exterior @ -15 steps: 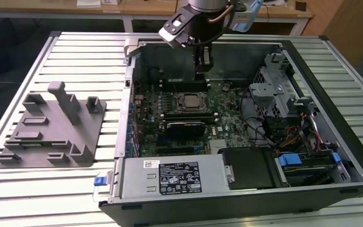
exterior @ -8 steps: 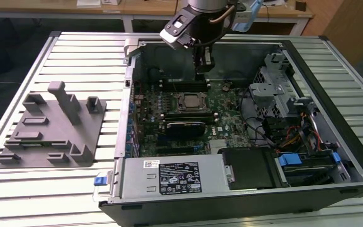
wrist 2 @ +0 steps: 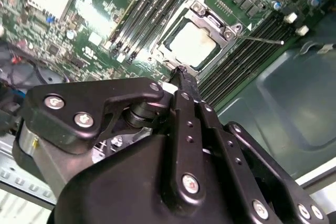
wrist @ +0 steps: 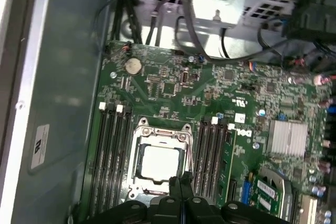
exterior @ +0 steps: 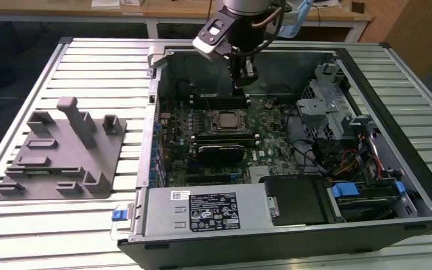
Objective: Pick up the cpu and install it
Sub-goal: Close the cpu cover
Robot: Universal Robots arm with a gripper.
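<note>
one cpu [wrist: 157,162] lies seated in its one socket frame [wrist: 160,128], the one end effector [wrist: 181,183] pinched closed, empty, hovering by the frame's edge, case walls [exterior: 291,64] well apart.

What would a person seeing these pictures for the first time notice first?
The open computer case, lying on a slatted table with its green motherboard bare, catches the eye first. The black gripper hangs inside it over the board, close to the silvery cpu seated in its socket frame. A grey fixture stands on the exterior view's left.
</note>
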